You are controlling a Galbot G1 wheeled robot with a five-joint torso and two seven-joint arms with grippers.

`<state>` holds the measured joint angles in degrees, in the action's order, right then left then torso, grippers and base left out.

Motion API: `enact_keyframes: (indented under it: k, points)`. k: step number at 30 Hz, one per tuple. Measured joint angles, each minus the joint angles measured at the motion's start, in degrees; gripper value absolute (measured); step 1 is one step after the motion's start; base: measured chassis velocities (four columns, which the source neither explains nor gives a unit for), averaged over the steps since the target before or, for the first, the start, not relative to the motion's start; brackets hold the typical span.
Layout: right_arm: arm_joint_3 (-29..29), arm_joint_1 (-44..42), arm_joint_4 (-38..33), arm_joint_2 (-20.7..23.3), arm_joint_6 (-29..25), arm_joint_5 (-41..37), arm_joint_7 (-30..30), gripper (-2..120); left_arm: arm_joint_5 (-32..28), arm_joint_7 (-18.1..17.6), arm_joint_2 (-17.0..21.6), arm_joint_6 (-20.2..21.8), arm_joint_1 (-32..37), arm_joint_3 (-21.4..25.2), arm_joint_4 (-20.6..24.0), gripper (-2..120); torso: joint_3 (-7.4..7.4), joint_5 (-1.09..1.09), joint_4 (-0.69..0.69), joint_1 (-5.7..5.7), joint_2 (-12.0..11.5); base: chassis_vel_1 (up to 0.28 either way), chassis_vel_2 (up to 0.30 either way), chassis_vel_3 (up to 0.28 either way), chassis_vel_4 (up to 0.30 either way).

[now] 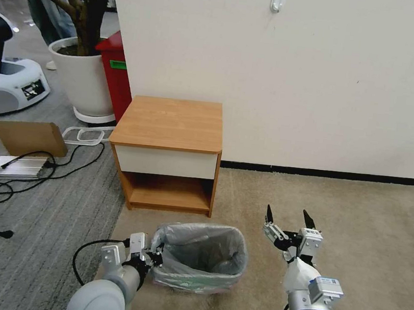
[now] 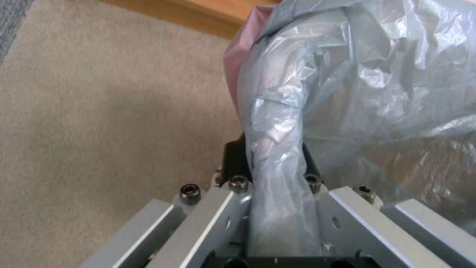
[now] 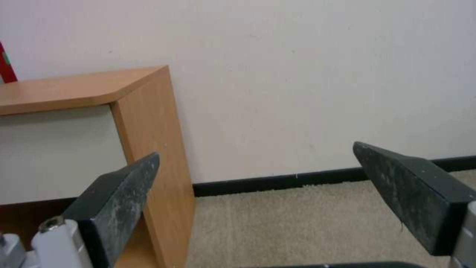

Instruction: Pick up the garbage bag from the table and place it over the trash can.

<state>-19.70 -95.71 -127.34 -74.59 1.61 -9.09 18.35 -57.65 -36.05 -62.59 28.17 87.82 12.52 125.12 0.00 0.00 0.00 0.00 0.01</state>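
Lining one trash can (image 1: 197,278), one garbage bag (image 1: 206,253), left end effector (image 1: 157,257) pinching

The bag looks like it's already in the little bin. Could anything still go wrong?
Possibly. The left gripper is clamped on a fold of the garbage bag at the trash can rim; pulling away while shut could drag the bag off or tip the light can. The right gripper hangs open, steadying nothing.

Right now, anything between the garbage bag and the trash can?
Nothing visible. The garbage bag already lines the trash can on the carpet in front of the table. The left end effector is shut on the bag's rim at the can's left side; the right end effector is open, off to the right.
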Motion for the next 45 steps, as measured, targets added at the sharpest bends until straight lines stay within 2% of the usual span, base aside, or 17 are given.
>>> enact_keyframes:
  k: [9, 12, 16, 17, 21, 22, 31, 32, 33, 34, 36, 37, 38, 39, 41, 42, 45]
  points:
    - [-0.90, 0.06, 0.28, -0.29, -0.09, -0.14, -0.03, 100, 0.09, -0.11, -0.05, 2.06, -0.27, -0.76, -0.92, 4, 0.00, 0.00, 0.00, 0.00, 0.00, 0.000, 0.000, 0.000, 0.000]
    - [-0.91, 0.17, 0.36, -0.29, -0.09, -0.20, -0.06, 100, 0.10, -0.11, -0.11, 3.21, -0.50, -0.96, -0.92, 10, 0.00, 0.00, 0.00, 0.00, 0.00, 0.000, 0.000, 0.000, 0.000]
    - [-0.90, 0.27, 0.47, -0.27, -0.09, -0.28, -0.09, 100, 1.18, -0.05, -0.09, 4.22, -0.86, -1.22, -1.21, 29, 0.00, 0.00, 0.00, 0.00, 0.00, 0.000, 0.000, 0.000, 0.000]
    - [-0.90, 0.27, 0.47, -0.27, -0.09, -0.28, -0.09, 100, 1.18, -0.05, -0.09, 4.22, -0.86, -1.22, -1.21, 29, 0.00, 0.00, 0.00, 0.00, 0.00, 0.000, 0.000, 0.000, 0.000]
    - [-1.03, 0.35, 0.44, -0.51, -0.07, -0.66, -0.08, 100, 2.06, 0.02, 0.09, 4.27, -0.49, -1.17, -1.39, 47, 0.00, 0.00, 0.00, 0.00, -0.01, 0.000, 0.000, 0.000, 0.000]
    - [-1.03, 0.35, 0.44, -0.51, -0.07, -0.66, -0.08, 100, 2.06, 0.02, 0.09, 4.27, -0.49, -1.17, -1.39, 47, 0.00, 0.00, 0.00, 0.00, -0.01, 0.000, 0.000, 0.000, 0.000]
    - [-1.26, -0.01, 0.04, -0.57, -0.07, -1.43, -0.14, 100, 4.33, 0.02, 0.70, 3.75, 0.57, -0.73, -0.28, 79, 0.00, 0.00, 0.00, 0.00, -0.01, 0.000, 0.000, 0.000, 0.000]
    - [-1.69, -0.44, 0.27, -0.60, -0.90, -2.78, -1.19, 100, 6.09, 0.15, 1.11, 2.39, 0.94, -0.76, 0.63, 85, 0.00, 0.00, 0.00, 0.00, -0.01, 0.000, 0.000, 0.000, 0.000]
    - [-1.69, -0.44, 0.27, -0.60, -0.90, -2.78, -1.19, 100, 6.09, 0.15, 1.11, 2.39, 0.94, -0.76, 0.63, 85, 0.00, 0.00, 0.00, 0.00, -0.01, 0.000, 0.000, 0.000, 0.000]
    - [-1.90, -0.62, 0.62, -0.60, -1.47, -3.96, -1.86, 100, 9.03, 0.95, 1.51, 0.41, 1.27, -0.96, 0.82, 91, 0.00, 0.00, 0.00, 0.00, -0.01, 0.000, 0.000, 0.000, 0.000]
    - [-2.64, -1.18, 1.48, -0.38, -2.72, -6.34, -3.59, 100, 17.35, 5.39, 2.81, -5.35, 2.09, -1.01, 0.29, 98, 0.00, 0.00, 0.00, 0.00, -0.01, 0.000, 0.000, 0.000, 0.000]
    - [-2.64, -1.18, 1.48, -0.38, -2.72, -6.34, -3.59, 100, 17.35, 5.39, 2.81, -5.35, 2.09, -1.01, 0.29, 98, 0.00, 0.00, 0.00, 0.00, -0.01, 0.000, 0.000, 0.000, 0.000]
    - [-3.40, -1.87, 1.78, -0.07, -3.35, -7.21, -4.73, 100, 21.86, 8.28, 3.91, -8.61, 2.68, -0.65, 0.15, 99, 0.00, 0.00, 0.00, 0.00, -0.01, 0.000, 0.000, 0.000, 0.000]
    - [-3.91, -2.48, 1.95, 0.18, -4.01, -7.74, -5.56, 100, 23.85, 9.64, 4.52, -10.46, 3.01, -0.15, 0.27, 99, 0.00, 0.00, -0.01, 0.00, -0.01, 0.000, 0.000, 0.000, 0.000]
    - [-4.74, -3.54, 2.16, 0.32, -5.36, -8.21, -6.64, 100, 26.28, 11.06, 5.02, -14.26, 3.76, 1.06, 1.03, 100, 0.00, 0.00, -0.01, 0.00, -0.01, 0.000, 0.000, 0.000, 0.000]
    - [-4.74, -3.54, 2.16, 0.32, -5.36, -8.21, -6.64, 100, 26.28, 11.06, 5.02, -14.26, 3.76, 1.06, 1.03, 100, 0.00, 0.00, -0.01, 0.00, -0.01, 0.000, 0.000, 0.000, 0.000]
    - [-5.70, -5.18, 2.52, -0.80, -7.98, -7.87, -7.64, 100, 29.16, 13.41, 4.52, -18.67, 5.81, 4.46, 2.30, 100, 0.00, 0.00, -0.01, 0.00, -0.01, 0.000, 0.000, 0.000, 0.000]
